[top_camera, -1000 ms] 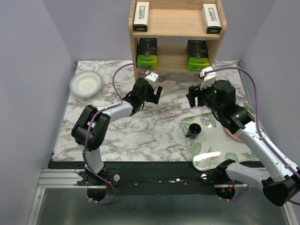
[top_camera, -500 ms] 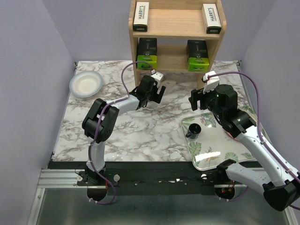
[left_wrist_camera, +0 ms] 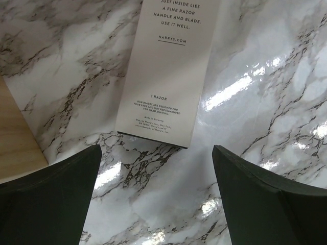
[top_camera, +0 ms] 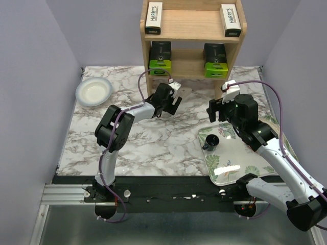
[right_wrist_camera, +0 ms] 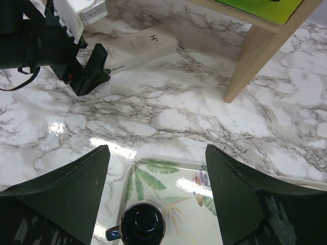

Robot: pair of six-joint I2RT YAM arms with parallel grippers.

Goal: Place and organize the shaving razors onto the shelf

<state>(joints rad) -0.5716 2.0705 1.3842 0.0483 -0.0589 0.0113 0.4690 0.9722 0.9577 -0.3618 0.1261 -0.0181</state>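
Four of the five razor packs are already on the wooden shelf at the top centre of the overhead view. Two HARRY'S boxes stand on the upper tier, one at each end. Two black packs with lime-green ends sit on the lower tier below them.

The last HARRY'S box lies flat on the marble table, printed back side up, just in front of the shelf's left foot.

During the last second the left arm has moved down, toward the table. The left gripper is now directly before the near end of this box. Its fingers are wide apart with nothing between them, and in the left wrist view the box end is just above the gap, not yet inside it.

The right gripper has drawn back a little toward the leaf-patterned tray at the lower right, where the black cup stands. Its claw is also apart and empty.

I judge that the left arm is taking the last pick. It must advance a little more and close across the narrow width of the box. The box lies low and flat on a glossy surface, so the fingers may push it away.
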